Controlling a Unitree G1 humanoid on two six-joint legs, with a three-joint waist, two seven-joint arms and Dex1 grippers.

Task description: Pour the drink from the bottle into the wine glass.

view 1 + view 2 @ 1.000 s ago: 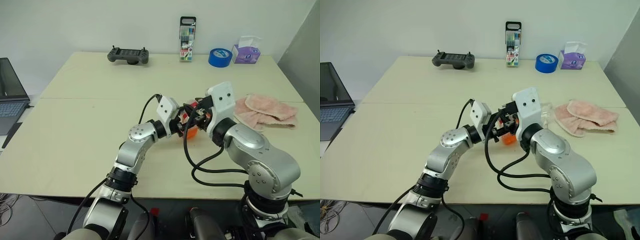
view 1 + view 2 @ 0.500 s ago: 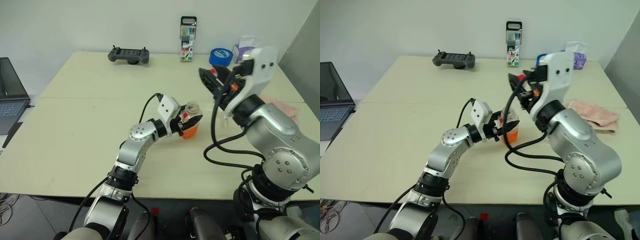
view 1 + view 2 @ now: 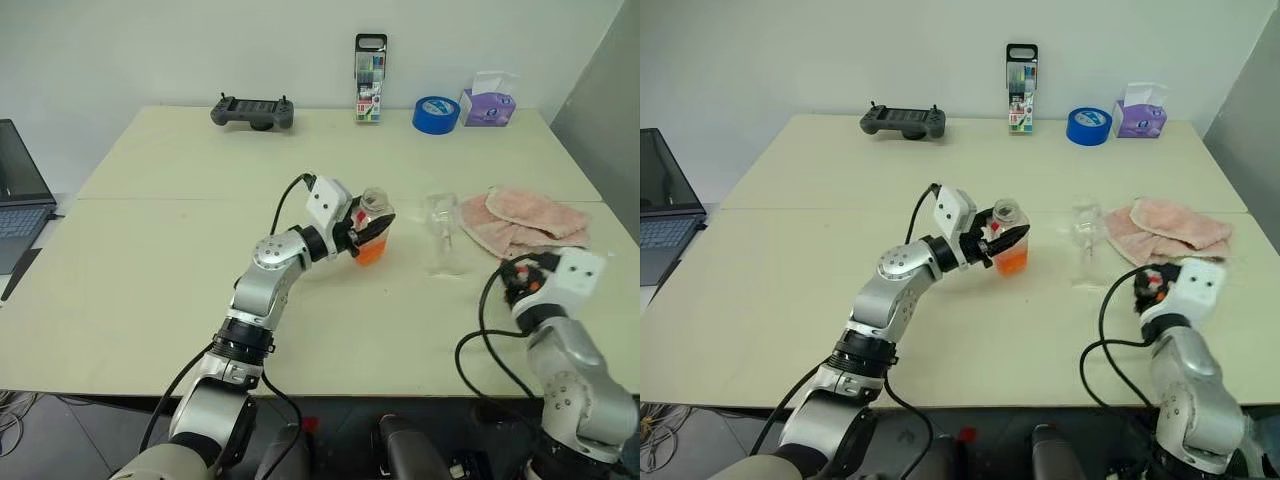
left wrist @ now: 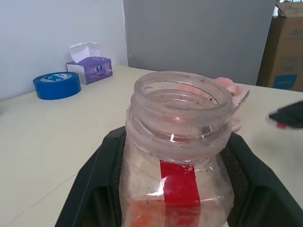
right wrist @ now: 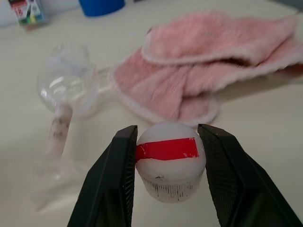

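Bottle (image 3: 371, 228) uncapped, pinched upright in left tool (image 3: 368, 236) above the table (image 3: 150, 260), orange-red drink (image 3: 371, 250) low inside. Cap (image 5: 170, 161) clamped between right tool (image 5: 166, 165) fingers, low near the pink towel (image 3: 525, 222). Wine glass (image 3: 443, 232) upright between bottle and towel, probably empty, though hard to read. Risks: overshooting the narrow rim and spilling; knocking over the top-heavy glass with the bottle neck; tilting too fast.

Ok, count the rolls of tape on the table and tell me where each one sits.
1. A blue tape roll lies flat at the far right of the table, between the pen pack and the purple tissue box. More could be hidden behind the arms.
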